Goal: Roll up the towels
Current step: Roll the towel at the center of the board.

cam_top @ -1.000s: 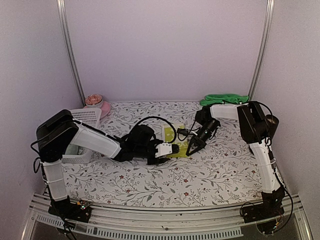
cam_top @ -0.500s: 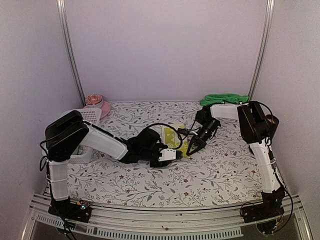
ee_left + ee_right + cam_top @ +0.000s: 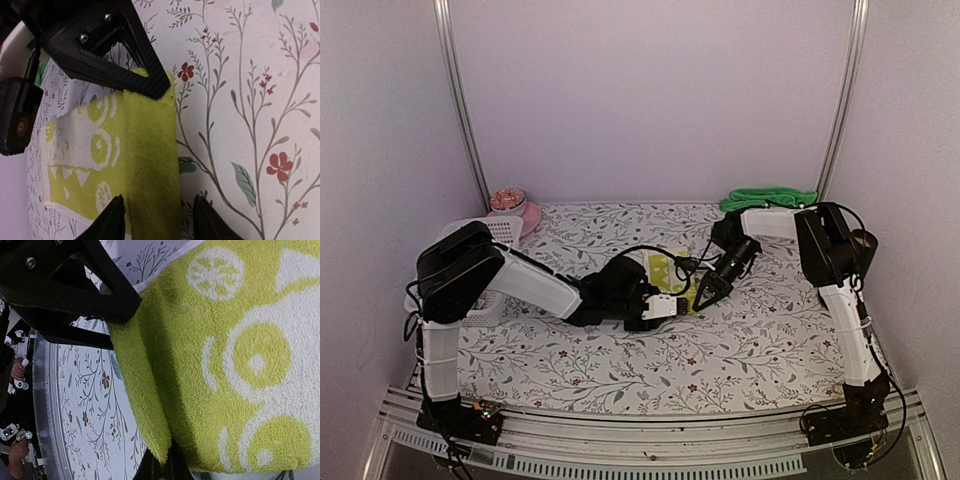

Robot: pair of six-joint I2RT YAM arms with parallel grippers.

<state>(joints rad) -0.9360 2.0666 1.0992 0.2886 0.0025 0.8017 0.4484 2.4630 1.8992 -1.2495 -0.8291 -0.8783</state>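
Observation:
The yellow-lime towel lies near the table's middle, its one short edge turned over into a narrow fold. My left gripper is open. Its fingertips stand either side of the near end of that fold. My right gripper is shut at the fold's other end, and the turned-over edge runs into its tips. The plain green towel lies bunched at the back right, away from both grippers.
A white mesh basket stands at the left behind my left arm, with a pink bowl behind it. Metal posts rise at both back corners. The floral tablecloth covers the table.
My left arm has reached further right and lower, bringing its gripper to the towel's near end. The right arm and the towel have stayed where they were.

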